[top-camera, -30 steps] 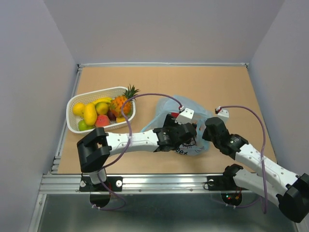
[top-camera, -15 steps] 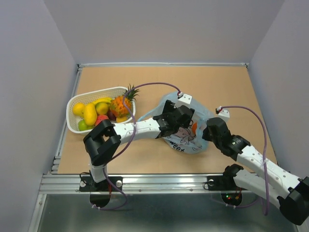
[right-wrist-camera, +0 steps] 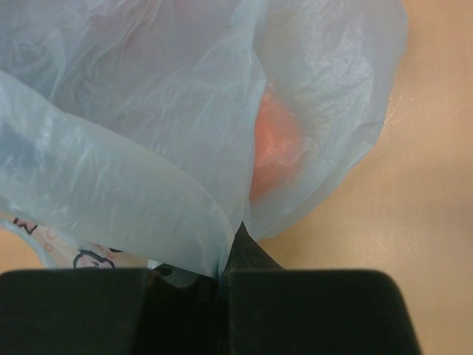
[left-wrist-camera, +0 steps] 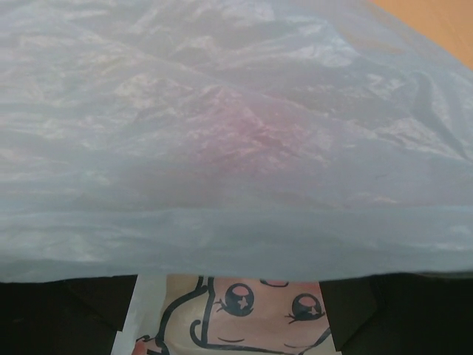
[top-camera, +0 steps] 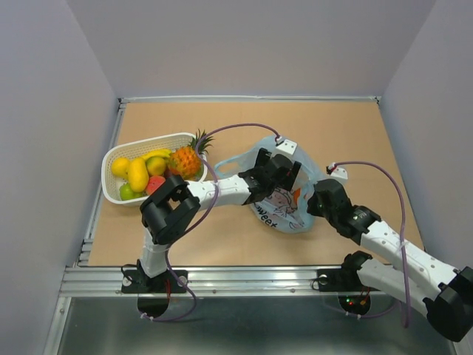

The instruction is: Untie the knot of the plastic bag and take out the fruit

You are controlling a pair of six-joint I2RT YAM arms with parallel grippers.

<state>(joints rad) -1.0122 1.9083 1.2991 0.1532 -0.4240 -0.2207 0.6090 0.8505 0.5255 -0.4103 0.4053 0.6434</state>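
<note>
Brown tabletop (top-camera: pixel 332 126) with the plastic bag (top-camera: pixel 284 213) lying on it, my right hand (right-wrist-camera: pixel 222 275) is clamped on its edge, I guess to anchor it, while my left hand (top-camera: pixel 279 177), fingers (left-wrist-camera: pixel 66 314) spread apart, sits right over the fruit (right-wrist-camera: pixel 272 144) wrapped inside.

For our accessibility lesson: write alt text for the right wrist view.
A light-blue plastic bag fills the view, its film pinched in the shut right gripper at the bottom. A pinkish-orange fruit shows through it; tan table lies right.
</note>
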